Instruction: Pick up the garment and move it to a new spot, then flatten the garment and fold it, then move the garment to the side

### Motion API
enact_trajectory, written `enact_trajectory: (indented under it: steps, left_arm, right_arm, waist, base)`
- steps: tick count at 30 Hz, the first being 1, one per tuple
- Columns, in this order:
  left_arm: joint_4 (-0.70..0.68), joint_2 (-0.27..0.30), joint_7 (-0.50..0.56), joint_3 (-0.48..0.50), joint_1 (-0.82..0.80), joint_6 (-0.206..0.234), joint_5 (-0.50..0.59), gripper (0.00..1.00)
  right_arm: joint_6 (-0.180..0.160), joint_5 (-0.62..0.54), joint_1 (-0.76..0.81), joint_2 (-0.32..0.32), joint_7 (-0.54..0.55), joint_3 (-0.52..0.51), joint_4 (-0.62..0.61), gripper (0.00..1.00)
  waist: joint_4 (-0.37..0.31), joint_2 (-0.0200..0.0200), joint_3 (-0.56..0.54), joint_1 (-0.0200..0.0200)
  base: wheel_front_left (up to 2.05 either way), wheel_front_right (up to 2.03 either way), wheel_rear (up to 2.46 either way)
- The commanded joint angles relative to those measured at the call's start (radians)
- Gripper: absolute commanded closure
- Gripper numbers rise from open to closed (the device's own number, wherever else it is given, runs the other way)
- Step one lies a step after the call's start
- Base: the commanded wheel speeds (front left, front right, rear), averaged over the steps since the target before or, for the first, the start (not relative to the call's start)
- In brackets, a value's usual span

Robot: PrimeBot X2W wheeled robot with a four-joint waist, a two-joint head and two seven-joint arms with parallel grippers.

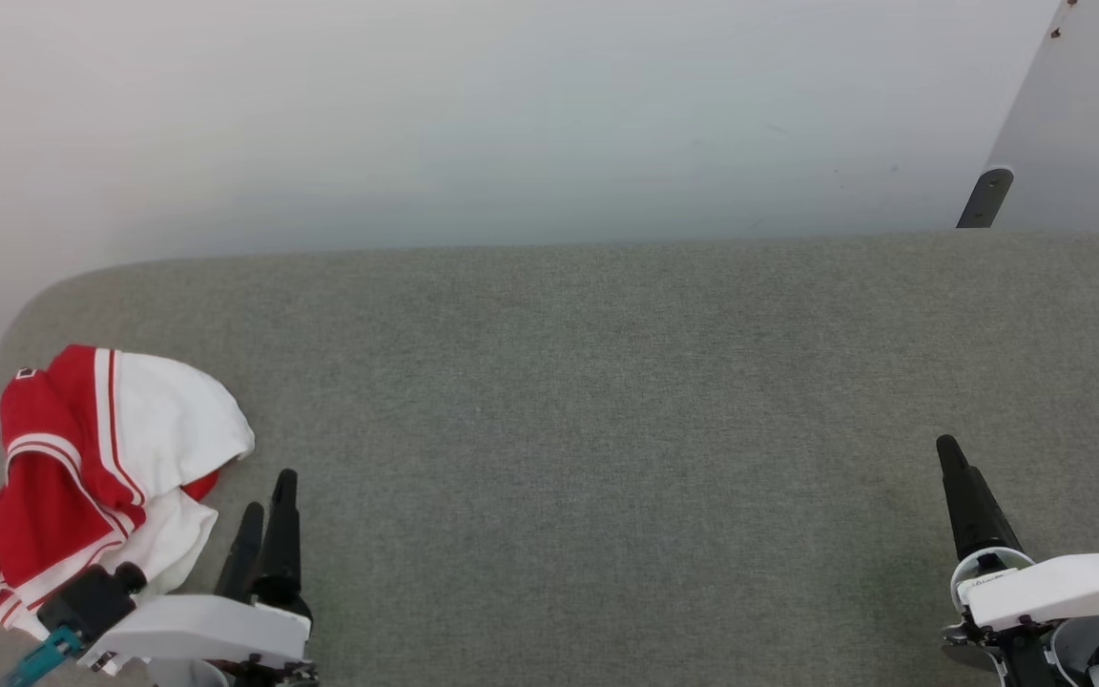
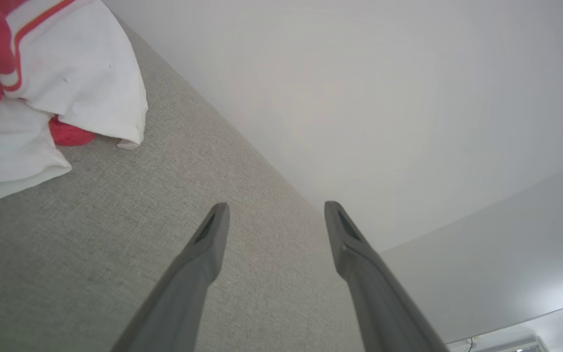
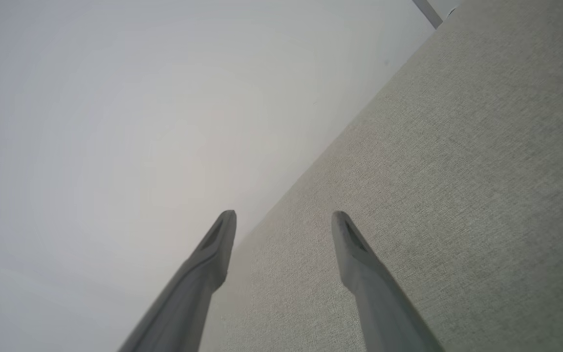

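The garment (image 1: 96,463), a red jersey with white sleeves and red-and-white striped trim, lies crumpled near the left end of the grey fabric surface (image 1: 588,401). Its white folds also fill the upper left of the left wrist view (image 2: 66,73). My left gripper (image 1: 268,496) hovers just right of the heap, apart from it, fingers open with nothing between them (image 2: 274,210). At the lower right my right gripper (image 1: 952,453) stands open and empty above bare fabric (image 3: 284,217). No numbers show on the jersey.
A pale wall (image 1: 511,114) rises behind the surface's far edge. A dark bracket (image 1: 984,196) and a light panel (image 1: 1084,124) stand at the back right. The surface's left corner is rounded, and the garment lies close to that edge.
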Motion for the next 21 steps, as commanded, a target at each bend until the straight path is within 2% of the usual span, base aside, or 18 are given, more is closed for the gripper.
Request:
enact_trajectory:
  steps: [1, 21]
  left_arm:
    - [-0.018, 0.01, -0.008, -0.004, -0.018, 0.004, 0.042, 0.0]
    - [-0.047, 0.042, -0.073, -0.049, -0.003, 0.047, 0.355, 0.0]
  right_arm:
    - [0.0, -0.04, -0.026, -0.008, -0.01, 0.003, -0.016, 0.0]
    - [0.001, -0.386, -0.036, -0.015, -0.074, -0.007, -0.03, 0.0]
  waist:
    - [0.0, 0.0, 0.0, 0.0001]
    - [-0.002, 0.0, -0.002, 0.0001]
  base:
    - [0.0, 0.0, 0.0]
    - [0.0, 0.0, 0.0]
